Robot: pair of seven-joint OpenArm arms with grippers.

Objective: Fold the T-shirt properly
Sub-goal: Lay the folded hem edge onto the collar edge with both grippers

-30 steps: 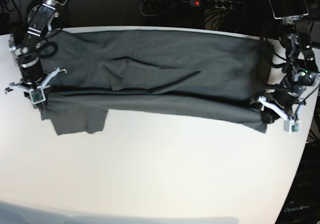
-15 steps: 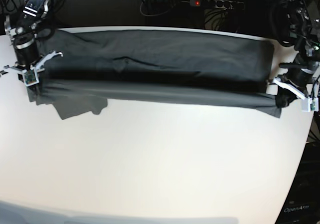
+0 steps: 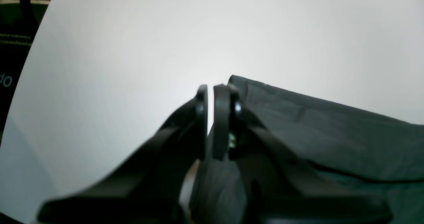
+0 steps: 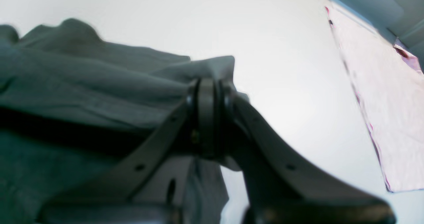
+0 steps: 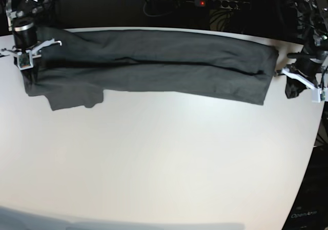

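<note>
- Left wrist view: the left gripper [image 3: 210, 122] is being seen with its jaws almost together, only a thin bright slit between them. The T-shirt [image 3: 331, 134] is lying at the right and lower right of the frame, its corner rising just behind the right-hand jaw; whether any fabric is being pinched cannot be told here. The white table [image 3: 165, 35] is filling the rest.
- Right wrist view: the right gripper [image 4: 208, 118] is being held closed on an edge of the T-shirt [image 4: 82, 81], with cloth bunched over the pads and spreading across the left of the frame.
- Base view: the T-shirt [image 5: 154, 66] is being stretched as a long band along the upper edge of the table [image 5: 164, 163], a sleeve hanging out at the lower left. The right gripper [image 5: 23, 53] is at the upper left end, the left gripper [image 5: 302, 79] at the right end, with nothing held.
- Judgement: the fold is best being laid with the end still held by the right gripper lowered, so the edge lands straight.
</note>
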